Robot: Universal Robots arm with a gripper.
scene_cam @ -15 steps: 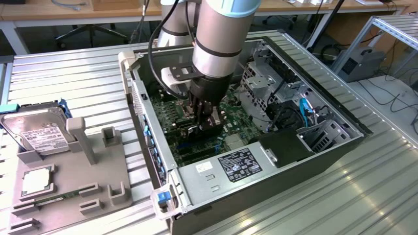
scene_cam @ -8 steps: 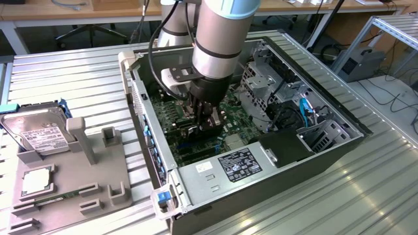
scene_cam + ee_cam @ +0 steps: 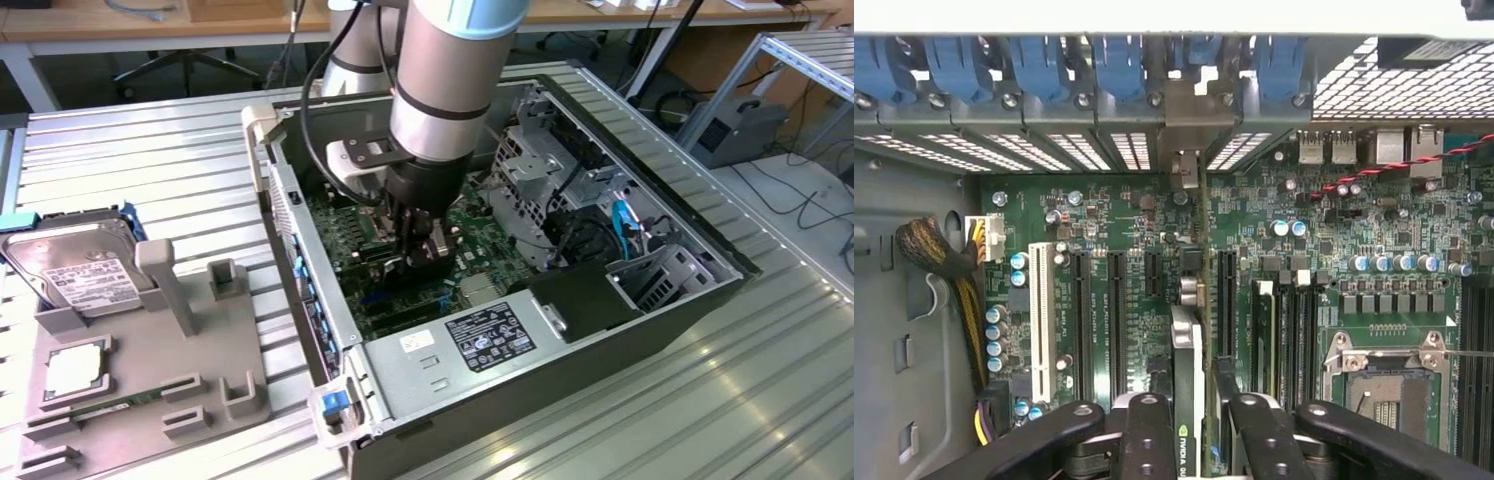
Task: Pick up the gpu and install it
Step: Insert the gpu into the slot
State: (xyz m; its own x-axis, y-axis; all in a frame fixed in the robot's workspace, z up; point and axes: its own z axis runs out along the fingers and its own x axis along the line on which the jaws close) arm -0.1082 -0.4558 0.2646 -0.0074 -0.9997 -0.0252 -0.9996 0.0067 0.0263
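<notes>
The gripper point(image 3: 1189, 440) is down inside the open computer case point(image 3: 694, 290), its two black fingers point(image 3: 1146, 440) clamped on the gpu point(image 3: 1187, 385), which stands on edge between them. Seen from the wrist, the card runs straight ahead from the fingertips over the green motherboard point(image 3: 1324, 230), in line with the black slots point(image 3: 1116, 310) that lie on either side of it, and its silver end bracket point(image 3: 1184, 170) reaches the row of rear openings with blue clips point(image 3: 1119, 65). Whether the card is fully seated in a slot cannot be told. Beside the gripper on one side sits the empty processor socket point(image 3: 1379, 375); on the other, a white slot point(image 3: 1040, 310) and a braided cable bundle point(image 3: 949, 265). In the exterior view, well away from the gripper toward the exterior view's left, a grey holder point(image 3: 160, 370) carries a silver hard drive point(image 3: 80, 270).
</notes>
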